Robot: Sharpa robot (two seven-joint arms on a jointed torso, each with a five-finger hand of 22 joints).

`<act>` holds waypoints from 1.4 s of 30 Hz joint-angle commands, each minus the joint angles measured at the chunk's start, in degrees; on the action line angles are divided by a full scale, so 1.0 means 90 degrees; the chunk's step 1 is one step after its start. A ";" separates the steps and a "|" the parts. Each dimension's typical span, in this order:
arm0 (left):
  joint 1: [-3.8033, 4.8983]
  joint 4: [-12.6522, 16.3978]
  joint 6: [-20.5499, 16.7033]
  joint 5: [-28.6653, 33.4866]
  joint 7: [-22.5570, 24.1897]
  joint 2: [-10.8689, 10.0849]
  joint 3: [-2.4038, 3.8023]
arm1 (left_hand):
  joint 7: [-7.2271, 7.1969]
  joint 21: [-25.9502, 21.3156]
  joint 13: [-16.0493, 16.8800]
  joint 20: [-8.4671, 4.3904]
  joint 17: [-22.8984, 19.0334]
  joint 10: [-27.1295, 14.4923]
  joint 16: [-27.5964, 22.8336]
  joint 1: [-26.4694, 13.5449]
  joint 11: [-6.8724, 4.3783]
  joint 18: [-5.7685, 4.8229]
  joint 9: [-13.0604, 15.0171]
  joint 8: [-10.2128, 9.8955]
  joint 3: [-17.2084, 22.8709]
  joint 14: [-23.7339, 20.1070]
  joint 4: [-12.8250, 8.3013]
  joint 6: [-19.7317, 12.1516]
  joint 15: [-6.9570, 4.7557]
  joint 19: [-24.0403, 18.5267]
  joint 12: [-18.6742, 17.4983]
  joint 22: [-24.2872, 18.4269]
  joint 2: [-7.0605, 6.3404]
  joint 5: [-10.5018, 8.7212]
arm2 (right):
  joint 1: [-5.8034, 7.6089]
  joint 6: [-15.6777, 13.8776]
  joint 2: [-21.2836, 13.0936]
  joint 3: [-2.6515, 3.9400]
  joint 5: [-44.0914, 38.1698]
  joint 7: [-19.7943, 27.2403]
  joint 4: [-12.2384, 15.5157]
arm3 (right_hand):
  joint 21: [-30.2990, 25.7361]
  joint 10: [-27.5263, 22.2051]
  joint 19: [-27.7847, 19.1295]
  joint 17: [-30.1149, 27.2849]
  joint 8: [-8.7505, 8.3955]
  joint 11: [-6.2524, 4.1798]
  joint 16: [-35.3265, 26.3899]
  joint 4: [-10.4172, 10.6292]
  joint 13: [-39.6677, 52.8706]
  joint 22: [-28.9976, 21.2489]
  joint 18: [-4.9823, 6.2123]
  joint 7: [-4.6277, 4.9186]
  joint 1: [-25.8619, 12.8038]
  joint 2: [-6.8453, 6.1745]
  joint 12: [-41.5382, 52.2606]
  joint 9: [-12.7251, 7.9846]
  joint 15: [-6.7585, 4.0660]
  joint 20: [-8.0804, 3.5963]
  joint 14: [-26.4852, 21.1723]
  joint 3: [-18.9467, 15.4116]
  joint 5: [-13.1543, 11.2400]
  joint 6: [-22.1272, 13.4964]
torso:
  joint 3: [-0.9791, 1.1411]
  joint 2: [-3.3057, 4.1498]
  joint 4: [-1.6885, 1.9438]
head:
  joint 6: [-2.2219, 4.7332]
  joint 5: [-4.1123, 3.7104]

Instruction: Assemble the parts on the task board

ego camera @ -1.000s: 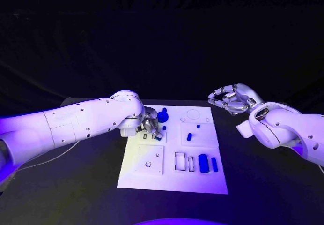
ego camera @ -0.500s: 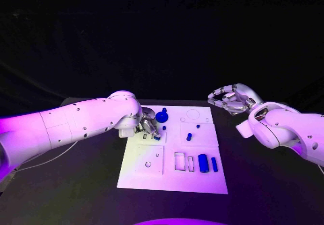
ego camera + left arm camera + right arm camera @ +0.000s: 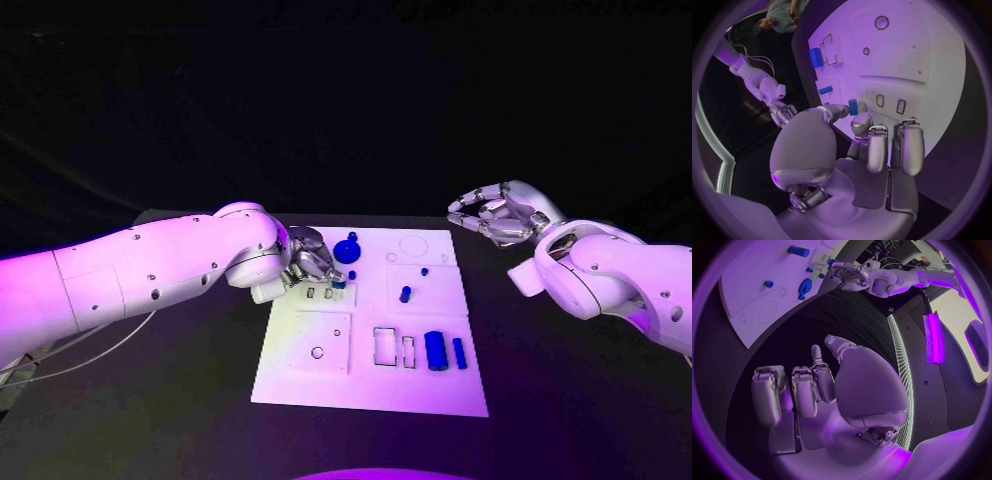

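Broadly, the black bench (image 3: 173, 400) carries the white task board (image 3: 378, 385) at its middle, with both arms reaching in from the sides. On the board lie several blue parts: a knobbed piece (image 3: 348, 246) near the far edge, a small peg (image 3: 405, 293) in the middle, and two bars, a wide one (image 3: 434, 349) and a slim one (image 3: 459, 350), beside rectangular slots toward the near edge.

The left hand (image 3: 307, 265) sits low over the board's far left corner, its fingers (image 3: 906, 145) curled down, and thumb and a finger pinch a small blue part (image 3: 852, 106) just above two little slots. The right hand (image 3: 498, 213) hovers off the board's far right corner, fingers loosely curled and apart, holding nothing.

These parts look like light, rigid plastic, smooth enough to slip or twist in a metal pinch. I judge the held piece is best gripped across its flat sides near the upper end, leaving the lower end free to enter a slot.
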 commanded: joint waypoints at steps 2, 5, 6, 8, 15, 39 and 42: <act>-0.0053 0.0115 -0.0561 -0.0229 0.0213 -0.0061 -0.0004 | -0.0011 0.0040 0.0023 -0.0028 0.1677 0.0050 0.0023 -0.0042 -0.0011 -0.0052 0.0016 0.0024 0.1376 0.0662 -0.1410 0.0044 -0.0028 0.0048 0.0036 0.0393 -0.0003 0.0045 | -0.0007 -0.0010 -0.0004 -0.0004 -0.0036 0.0043 -0.0024 | -0.0047 -0.0055 0.0373 0.1069 0.0040 0.0014 -0.0036 0.0013 0.0651 0.1353 0.0029 -0.0005 -0.0018 -0.0035 -0.0045 0.0010 -0.0025 -0.0014 0.0514 0.0020 0.0043 -0.0052 | -0.0003 -0.0011 0.0008 | 0.0000 0.0019; -0.0090 0.0153 -0.0641 -0.0463 0.0160 -0.0087 -0.0009 | -0.0021 0.0050 0.0066 -0.0035 0.1677 0.0089 0.0023 -0.0063 -0.0020 -0.0056 0.0030 0.0033 0.1386 0.0662 -0.1427 0.0067 -0.0036 0.0058 0.0076 0.0412 -0.0018 0.0089 | -0.0008 -0.0066 0.0004 -0.0005 -0.0024 0.0067 -0.0057 | -0.0050 -0.0055 0.0371 0.1067 0.0040 0.0014 -0.0037 0.0013 0.0650 0.1351 0.0030 -0.0005 -0.0018 -0.0035 -0.0045 0.0010 -0.0025 -0.0014 0.0513 0.0020 0.0043 -0.0052 | -0.0003 -0.0018 0.0021 | -0.0001 0.0007; -0.0099 0.0160 -0.0647 -0.0528 0.0126 -0.0090 -0.0011 | -0.0025 0.0048 0.0081 -0.0039 0.1677 0.0102 0.0023 -0.0075 -0.0024 -0.0055 0.0036 0.0038 0.1389 0.0662 -0.1433 0.0077 -0.0040 0.0057 0.0089 0.0409 -0.0027 0.0110 | -0.0008 -0.0089 0.0010 -0.0006 -0.0017 0.0077 -0.0072 | -0.0066 -0.0057 0.0359 0.1054 0.0041 0.0015 -0.0041 0.0014 0.0649 0.1338 0.0035 -0.0004 -0.0021 -0.0036 -0.0046 0.0011 -0.0025 -0.0014 0.0510 0.0019 0.0044 -0.0054 | -0.0003 -0.0021 0.0021 | -0.0003 0.0011; -0.0112 0.0168 -0.0613 -0.0612 0.0061 -0.0092 -0.0015 | -0.0031 0.0051 0.0095 -0.0044 0.1677 0.0117 0.0023 -0.0094 -0.0029 -0.0056 0.0045 0.0043 0.1395 0.0662 -0.1438 0.0090 -0.0045 0.0059 0.0101 0.0414 -0.0037 0.0144 | -0.0008 -0.0122 0.0020 -0.0006 -0.0003 0.0092 -0.0095 | -0.0124 -0.0085 0.0317 0.0997 0.0041 0.0016 -0.0058 0.0017 0.0620 0.1292 0.0052 -0.0004 -0.0025 -0.0040 -0.0072 0.0012 -0.0024 -0.0013 0.0496 0.0018 0.0046 -0.0058 | -0.0003 -0.0027 0.0017 | -0.0009 0.0022; -0.0144 0.0170 -0.0309 -0.0828 -0.0190 -0.0064 -0.0035 | -0.0042 0.0058 0.0102 -0.0053 0.1677 0.0131 0.0023 -0.0125 -0.0040 -0.0059 0.0063 0.0051 0.1409 0.0662 -0.1454 0.0110 -0.0055 0.0068 0.0107 0.0429 -0.0058 0.0229 | -0.0009 -0.0215 0.0044 -0.0006 0.0022 0.0130 -0.0130 | -0.0140 -0.0105 0.0305 0.0967 0.0042 0.0016 -0.0068 0.0018 0.0600 0.1279 0.0057 -0.0003 -0.0026 -0.0041 -0.0090 0.0012 -0.0023 -0.0013 0.0488 0.0019 0.0049 -0.0061 | 0.0007 -0.0015 0.0004 | 0.0013 0.0053; -0.0163 -0.0044 0.0155 -0.1151 -0.0566 0.0102 -0.0042 | -0.0080 0.0076 0.0210 -0.0072 0.1677 0.0236 0.0023 -0.0263 -0.0073 -0.0067 0.0148 0.0104 0.1411 0.0662 -0.1467 0.0189 -0.0082 0.0088 0.0201 0.0466 -0.0093 0.0522 | -0.0008 -0.0288 0.0035 -0.0005 0.0029 0.0152 -0.0107 | -0.0166 -0.0120 0.0289 0.0943 0.0040 0.0020 -0.0079 0.0028 0.0586 0.1260 0.0063 0.0003 -0.0038 -0.0049 -0.0104 0.0015 -0.0020 -0.0010 0.0481 0.0029 0.0079 -0.0101 | -0.0007 -0.0009 0.0007 | 0.0011 0.0060; -0.0163 -0.0054 0.0133 -0.1169 -0.0566 0.0113 -0.0042 | -0.0090 0.0076 0.0230 -0.0074 0.1677 0.0253 0.0023 -0.0288 -0.0080 -0.0067 0.0171 0.0125 0.1401 0.0662 -0.1458 0.0200 -0.0086 0.0088 0.0219 0.0467 -0.0091 0.0527 | -0.0008 -0.0285 0.0035 -0.0005 0.0029 0.0154 -0.0106 | -0.0165 -0.0122 0.0290 0.0952 0.0041 0.0021 -0.0077 0.0027 0.0585 0.1261 0.0063 0.0003 -0.0037 -0.0050 -0.0106 0.0016 -0.0019 -0.0009 0.0483 0.0031 0.0087 -0.0105 | -0.0008 -0.0010 0.0008 | 0.0007 0.0067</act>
